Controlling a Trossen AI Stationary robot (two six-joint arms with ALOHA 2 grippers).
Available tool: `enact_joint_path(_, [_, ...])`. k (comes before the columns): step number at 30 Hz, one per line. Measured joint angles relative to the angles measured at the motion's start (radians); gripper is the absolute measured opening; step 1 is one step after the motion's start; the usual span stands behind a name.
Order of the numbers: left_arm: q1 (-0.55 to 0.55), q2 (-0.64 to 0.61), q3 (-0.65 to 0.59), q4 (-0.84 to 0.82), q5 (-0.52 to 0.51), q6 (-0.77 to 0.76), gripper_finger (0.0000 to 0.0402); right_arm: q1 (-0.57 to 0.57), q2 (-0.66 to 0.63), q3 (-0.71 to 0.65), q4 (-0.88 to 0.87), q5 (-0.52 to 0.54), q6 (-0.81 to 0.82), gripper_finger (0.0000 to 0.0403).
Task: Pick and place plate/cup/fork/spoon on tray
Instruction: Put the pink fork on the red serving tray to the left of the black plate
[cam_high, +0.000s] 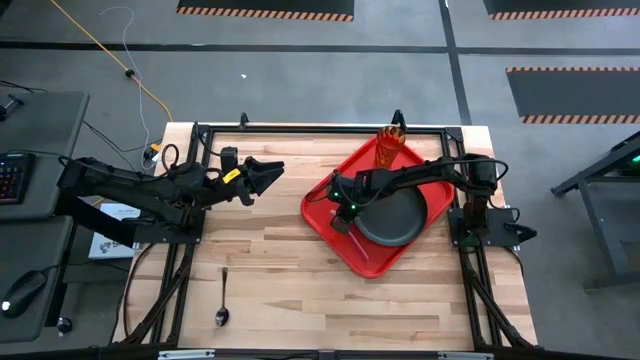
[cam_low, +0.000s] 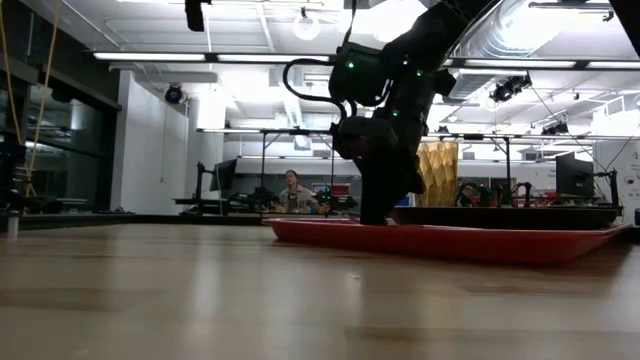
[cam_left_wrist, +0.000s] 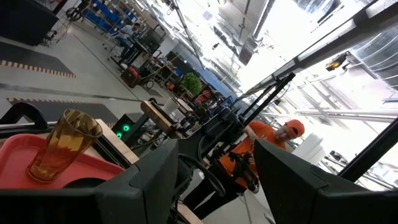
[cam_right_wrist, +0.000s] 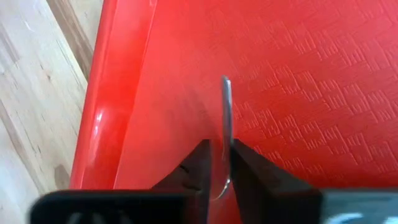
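Observation:
The red tray (cam_high: 375, 262) lies on the table's right half. The dark plate (cam_high: 400, 218) lies on it, and the amber cup (cam_high: 390, 148) stands upright at its far corner. The cup also shows in the left wrist view (cam_left_wrist: 62, 146). My right gripper (cam_high: 345, 213) reaches down over the tray's left part and is shut on the fork's silvery metal part (cam_right_wrist: 226, 118). The fork's red handle shows in the high view. The spoon (cam_high: 222, 300) lies on the wood at the near left. My left gripper (cam_high: 268, 170) hovers open and empty left of the tray. My right gripper pinches the fork's thin silvery metal part (cam_right_wrist: 225, 163) between its two fingertips (cam_right_wrist: 202, 158). The fingers point down at the tray floor (cam_right_wrist: 298, 93). The metal stands on edge and runs on past the fingertips, close over the tray. I cannot tell whether it touches the tray.
The tray's raised rim (cam_right_wrist: 106, 106) lies just left of my right gripper, with bare wood beyond it. A black frame runs round the table's edges (cam_high: 300, 128). A person in orange (cam_left_wrist: 273, 140) is in the room beyond the table.

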Motion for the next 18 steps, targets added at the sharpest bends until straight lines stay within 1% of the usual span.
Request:
enact_joint_path(4, [0.000, 0.000, 0.000, 0.000, 0.000, 0.000, 0.0202, 0.000, 0.000, 0.000, 0.002, 0.000, -0.001, 0.0101])
enact_joint_path(7, [0.000, 0.000, 0.000, 0.000, 0.000, 0.000, 0.0202, 0.000, 0.000, 0.000, 0.002, -0.001, -0.001, 0.0123])
enact_joint_path(14, [0.000, 0.000, 0.000, 0.000, 0.000, 0.000, 0.0202, 0.000, -0.002, 0.000, 0.001, -0.001, -0.001, 0.0133])
enact_joint_path(18, [0.000, 0.000, 0.000, 0.000, 0.000, 0.000, 0.0202, 0.000, -0.008, 0.000, -0.005, 0.029, 0.002, 0.0133])
